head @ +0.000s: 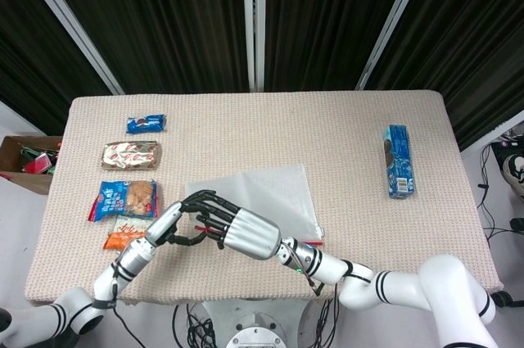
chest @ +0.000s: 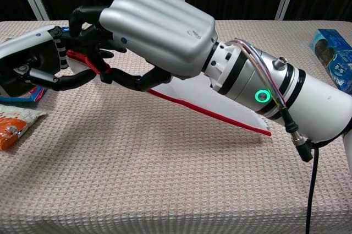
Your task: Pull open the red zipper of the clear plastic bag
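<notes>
**A:** Where does the bag sit, and what are the hands doing with it?

**B:** The clear plastic bag (head: 266,196) lies flat on the tabletop (head: 344,143), just beyond both hands. Its red zipper (chest: 212,114) runs along the near edge. The left end of that edge is lifted off the cloth, up between the two hands. The left hand (head: 164,225) holds the raised corner from the outside. The right hand (chest: 157,27) reaches across, its dark fingers (chest: 129,80) curled around the red strip right beside the left hand.

**A:** Is the zipper open yet?

**B:** Not that I can see. The red strip reads as one unbroken line from the hands down to its far end, which rests on the cloth under the right forearm. I judge the grip is set and the pull is yet to come. Whether the right hand has the slider itself is hidden by its fingers.

**A:** And the surroundings?

**B:** The tabletop wears a beige woven cloth. Left of the left hand lies a column of snack packets (head: 123,199). Beyond the right arm, on the right side of the table, stands a blue carton (head: 399,161). Behind the tabletop hang black curtains (head: 172,12) with pale poles, and a cardboard box (head: 20,155) sits off the left edge.
</notes>
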`<state>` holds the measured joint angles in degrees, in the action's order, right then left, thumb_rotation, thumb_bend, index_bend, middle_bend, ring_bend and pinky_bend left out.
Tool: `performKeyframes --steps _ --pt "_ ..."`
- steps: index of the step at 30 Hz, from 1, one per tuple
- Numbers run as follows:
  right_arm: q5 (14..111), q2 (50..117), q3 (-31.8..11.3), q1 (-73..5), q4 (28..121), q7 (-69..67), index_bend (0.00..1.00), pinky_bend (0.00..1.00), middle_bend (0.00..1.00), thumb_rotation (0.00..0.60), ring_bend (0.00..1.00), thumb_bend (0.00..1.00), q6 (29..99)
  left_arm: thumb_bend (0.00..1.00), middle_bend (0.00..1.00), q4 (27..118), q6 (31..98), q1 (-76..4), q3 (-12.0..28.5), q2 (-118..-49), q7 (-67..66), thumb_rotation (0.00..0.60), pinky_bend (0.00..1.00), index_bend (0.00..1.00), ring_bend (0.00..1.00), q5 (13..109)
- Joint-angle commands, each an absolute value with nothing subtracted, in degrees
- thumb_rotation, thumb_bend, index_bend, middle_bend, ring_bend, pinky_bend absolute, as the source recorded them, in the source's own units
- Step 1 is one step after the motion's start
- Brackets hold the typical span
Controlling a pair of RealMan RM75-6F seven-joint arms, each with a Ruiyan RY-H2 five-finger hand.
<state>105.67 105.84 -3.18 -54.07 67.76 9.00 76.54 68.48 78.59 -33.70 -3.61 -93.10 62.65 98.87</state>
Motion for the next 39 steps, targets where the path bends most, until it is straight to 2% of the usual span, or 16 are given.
performKeyframes --steps 1,19,39 --pt "105.86 105.82 -2.98 -53.66 67.57 9.07 0.88 0.0 0.23 0.6 0.0 0.49 76.77 0.47 0.24 68.44 78.75 -33.79 -3.74 -92.99 64.03 0.6 0.12 0.62 0.11 98.83" --pt "108.55 105.74 -2.37 -51.96 65.81 12.52 0.88 0.0 0.22 0.6 0.0 0.49 79.04 0.48 0.23 66.65 79.12 -33.95 -4.87 -93.46 77.22 0.6 0.12 0.63 0.11 98.63" --pt "109.59 103.29 -1.15 -48.67 67.23 14.96 0.88 0.0 0.22 0.6 0.0 0.49 80.75 0.49 0.23 63.95 79.25 -33.4 -4.22 -94.63 82.82 0.6 0.12 0.64 0.11 96.94"
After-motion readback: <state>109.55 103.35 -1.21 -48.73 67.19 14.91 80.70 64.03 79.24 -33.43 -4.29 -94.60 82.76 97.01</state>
